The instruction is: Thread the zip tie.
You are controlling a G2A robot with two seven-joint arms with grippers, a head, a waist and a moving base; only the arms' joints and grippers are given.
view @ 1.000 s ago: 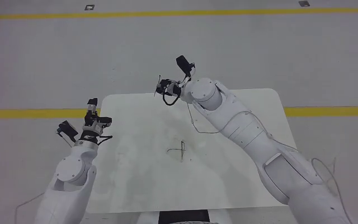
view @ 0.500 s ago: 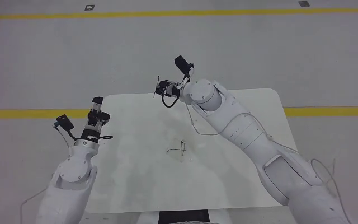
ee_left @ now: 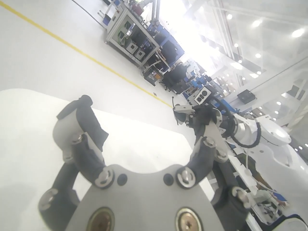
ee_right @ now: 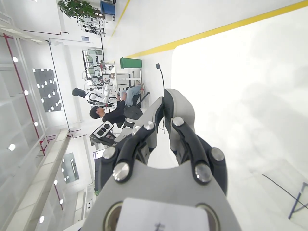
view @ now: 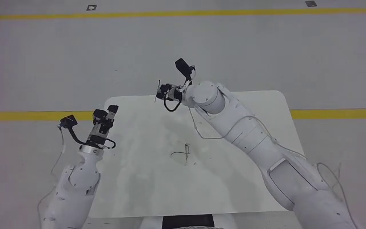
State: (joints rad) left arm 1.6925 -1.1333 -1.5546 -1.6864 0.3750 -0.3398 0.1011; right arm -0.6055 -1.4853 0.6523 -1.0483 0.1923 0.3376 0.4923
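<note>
**Left arm swung in over table edge; right has the zip tie**

Vs 1 s ago:
- The left gripper (view: 108, 111) was pointing off the table's left side. It has turned inward and now angles over the left edge of the table (view: 240, 189), near the far-left corner.
- The right gripper (view: 162, 90) has crept slightly left, otherwise same pose. It sits just past the table's far edge.
- The loose ties (view: 184, 153) haven't moved.

Fingers:
- Left: fingers (ee_left: 81, 111) spread wide, nothing between them.
- Right: pinched almost together on the zip tie (ee_right: 157, 66). The square head end sticks out past the fingertips and the strip runs back between the pads.
- From the left wrist view the tie stands roughly upright in the right gripper, off the table.

Around:
- The loose ties lie crossed on mid-table, nearer the robot and well apart from both grippers.
- The two grippers are well apart, with the table's far-left corner beside the left one.
- A black cable loop (view: 170, 105) hangs under the right wrist, over the far edge of the table.
- A yellow floor line (view: 34, 115) runs behind the table on both sides.
</note>
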